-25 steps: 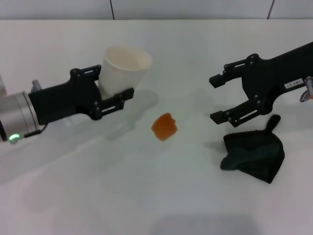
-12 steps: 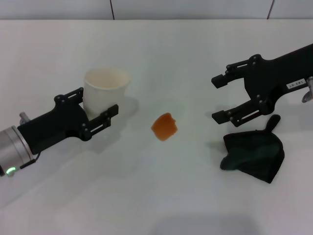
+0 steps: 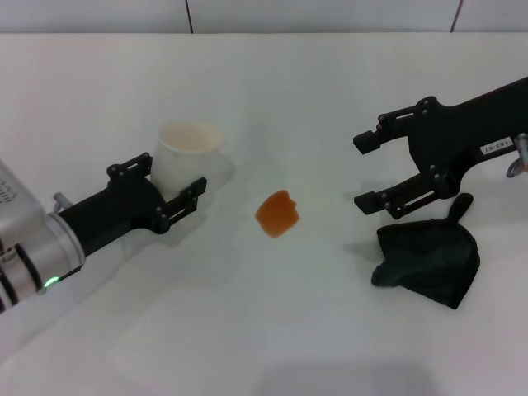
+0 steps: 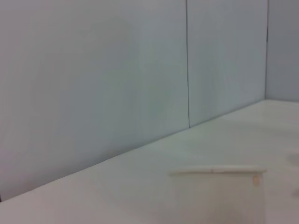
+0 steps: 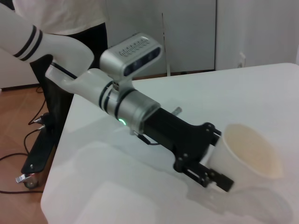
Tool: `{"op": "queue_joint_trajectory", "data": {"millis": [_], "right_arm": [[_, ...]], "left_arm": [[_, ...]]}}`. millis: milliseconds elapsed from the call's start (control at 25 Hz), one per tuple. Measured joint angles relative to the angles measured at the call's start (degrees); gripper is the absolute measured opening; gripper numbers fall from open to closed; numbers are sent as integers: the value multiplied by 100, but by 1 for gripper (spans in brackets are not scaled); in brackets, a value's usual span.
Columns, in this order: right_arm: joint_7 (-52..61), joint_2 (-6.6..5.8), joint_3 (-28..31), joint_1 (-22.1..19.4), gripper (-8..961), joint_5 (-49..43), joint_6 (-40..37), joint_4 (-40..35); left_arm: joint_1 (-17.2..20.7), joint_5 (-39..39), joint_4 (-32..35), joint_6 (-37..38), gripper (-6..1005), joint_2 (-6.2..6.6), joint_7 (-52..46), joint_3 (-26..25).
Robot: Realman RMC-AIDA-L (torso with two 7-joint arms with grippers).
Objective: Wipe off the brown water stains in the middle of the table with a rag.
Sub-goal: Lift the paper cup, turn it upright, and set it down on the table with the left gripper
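Observation:
The brown water stain (image 3: 277, 214) is a small orange-brown blob in the middle of the white table (image 3: 272, 330). The black-green rag (image 3: 429, 260) lies bunched on the table to the right of the stain. My right gripper (image 3: 361, 170) is open and empty, just above and left of the rag, apart from it. My left gripper (image 3: 173, 175) is shut on a white paper cup (image 3: 190, 153) to the left of the stain. The right wrist view shows the left gripper (image 5: 205, 161) on the cup (image 5: 250, 156). The cup's rim shows in the left wrist view (image 4: 217, 171).
A grey panelled wall (image 4: 117, 70) stands behind the table's far edge. The left arm's silver wrist (image 3: 33, 247) reaches in from the left. A person in a white shirt (image 5: 60, 14) stands beyond the table in the right wrist view.
My left gripper has carried the cup down and to the left, away from the stain. The right gripper has barely moved. Stain and rag are unchanged.

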Motion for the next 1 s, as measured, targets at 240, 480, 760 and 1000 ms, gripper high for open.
{"op": "queue_joint_trajectory", "data": {"millis": [240, 480, 760, 1000], "right_arm": [[-33, 10, -15, -2, 803, 18, -3, 11], [-51, 13, -37, -10, 802, 21, -4, 65], [-64, 11, -39, -10, 800, 21, 36, 75], [-67, 8, -39, -10, 798, 21, 41, 85]], "left_arm": [[-391, -32, -308, -521, 604, -32, 206, 9], [-534, -138, -468, -662, 604, -39, 435, 3], [-514, -138, -536, -706, 604, -37, 444, 37], [-440, -150, -582, -721, 605, -36, 536, 40]]}}
